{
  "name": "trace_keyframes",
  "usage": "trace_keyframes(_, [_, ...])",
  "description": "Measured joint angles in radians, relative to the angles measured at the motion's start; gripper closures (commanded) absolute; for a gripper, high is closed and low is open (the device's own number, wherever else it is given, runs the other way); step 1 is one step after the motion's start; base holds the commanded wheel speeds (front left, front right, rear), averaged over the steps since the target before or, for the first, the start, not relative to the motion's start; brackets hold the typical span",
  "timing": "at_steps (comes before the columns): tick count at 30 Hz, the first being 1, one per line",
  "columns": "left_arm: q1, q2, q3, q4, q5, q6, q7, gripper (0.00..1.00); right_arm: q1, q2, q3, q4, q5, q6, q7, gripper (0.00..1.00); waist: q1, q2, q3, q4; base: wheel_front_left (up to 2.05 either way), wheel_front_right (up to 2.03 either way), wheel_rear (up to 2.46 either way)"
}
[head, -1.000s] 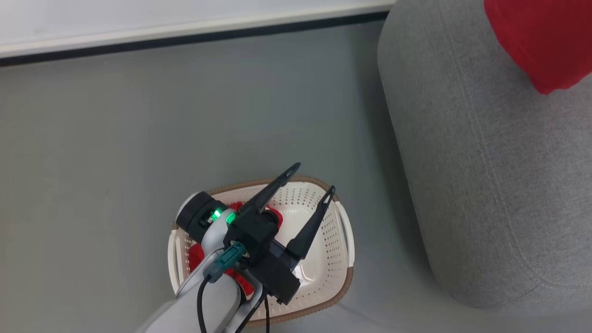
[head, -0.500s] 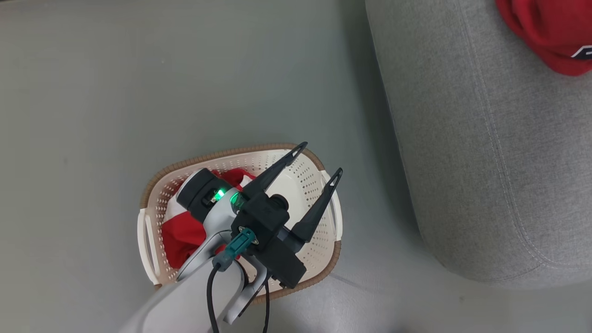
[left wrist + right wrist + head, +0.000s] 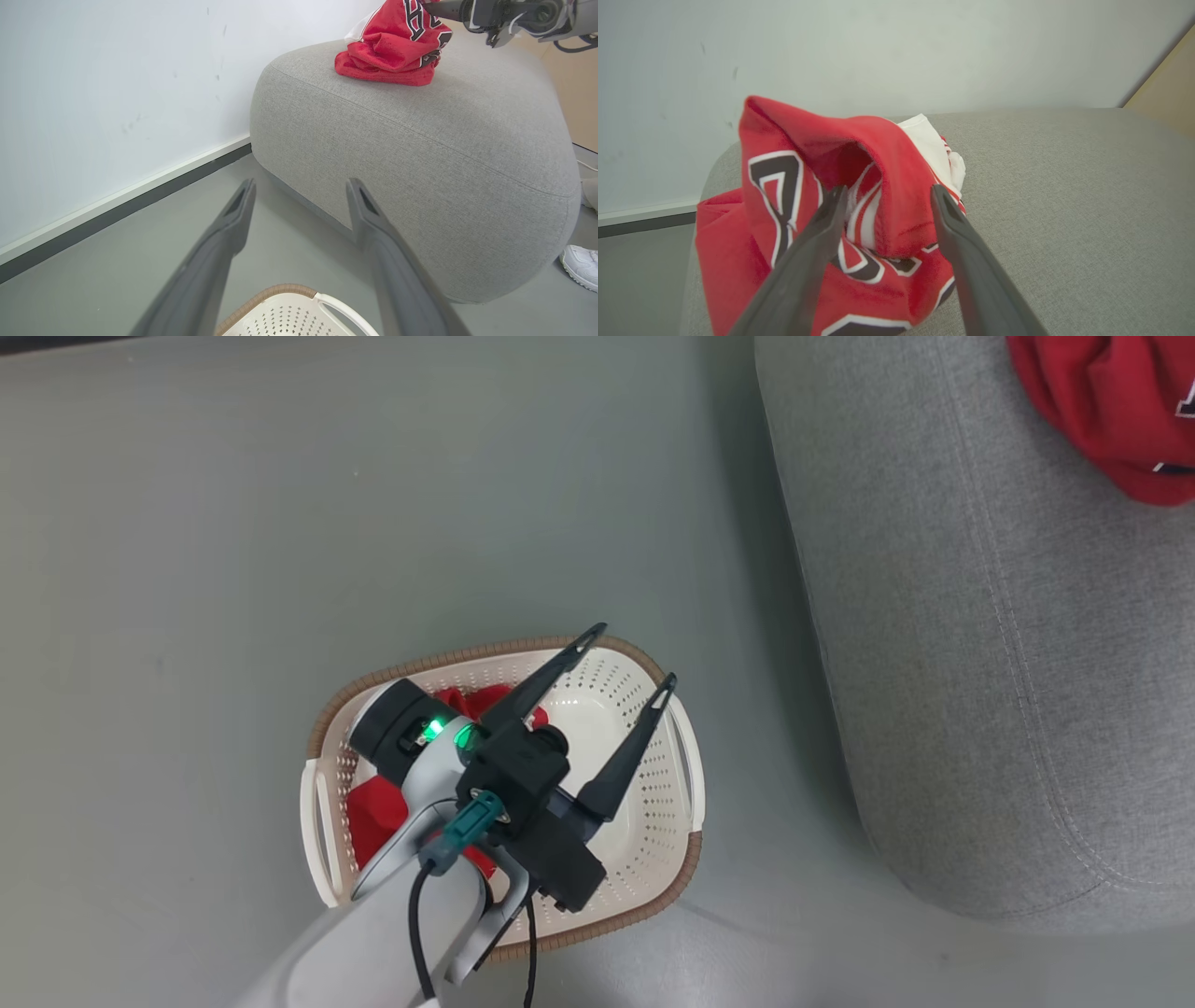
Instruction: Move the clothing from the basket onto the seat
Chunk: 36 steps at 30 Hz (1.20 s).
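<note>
On the grey seat (image 3: 1064, 186), back your parted right gripper (image 3: 888, 188) off the jersey (image 3: 784, 140); lower the open left gripper (image 3: 633, 656) into the basket (image 3: 644, 868).

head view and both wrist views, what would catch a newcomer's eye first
The bright red lettered garment heaped on top of the grey sofa, with the right hand open, its fingers on either side of a fold of it. Next, the cream basket on the floor beside the sofa, more red cloth inside, and the left hand open above it.
</note>
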Motion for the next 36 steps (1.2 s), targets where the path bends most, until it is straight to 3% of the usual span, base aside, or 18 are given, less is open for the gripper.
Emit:
trace_keyframes(7, [0.022,0.003,0.032,0.048,-0.019,0.0,-0.03,0.0,0.062,0.03,0.016,0.008,0.0,0.048,-0.017,0.0,0.0,0.0,-0.053,0.008,0.0,0.0,0.0])
trace_keyframes(19, [0.082,-0.005,0.092,0.11,-0.077,0.014,-0.062,0.0,0.2,0.094,0.047,-0.058,-0.012,0.073,-0.026,0.0,-0.0001,-0.0002,-0.184,0.016,0.0,0.0,0.0])
trace_keyframes(32, [0.206,0.016,0.213,0.155,-0.131,0.054,-0.079,0.0,0.421,0.2,0.052,-0.246,-0.014,0.074,-0.026,0.0,-0.0002,-0.0003,-0.334,0.061,0.0,0.0,0.0])
trace_keyframes(36, [0.257,0.024,0.252,0.163,-0.136,0.063,-0.08,0.0,0.515,0.214,0.046,-0.309,-0.014,0.054,-0.026,0.0,-0.0003,-0.0003,-0.385,0.081,0.0,0.0,0.0])
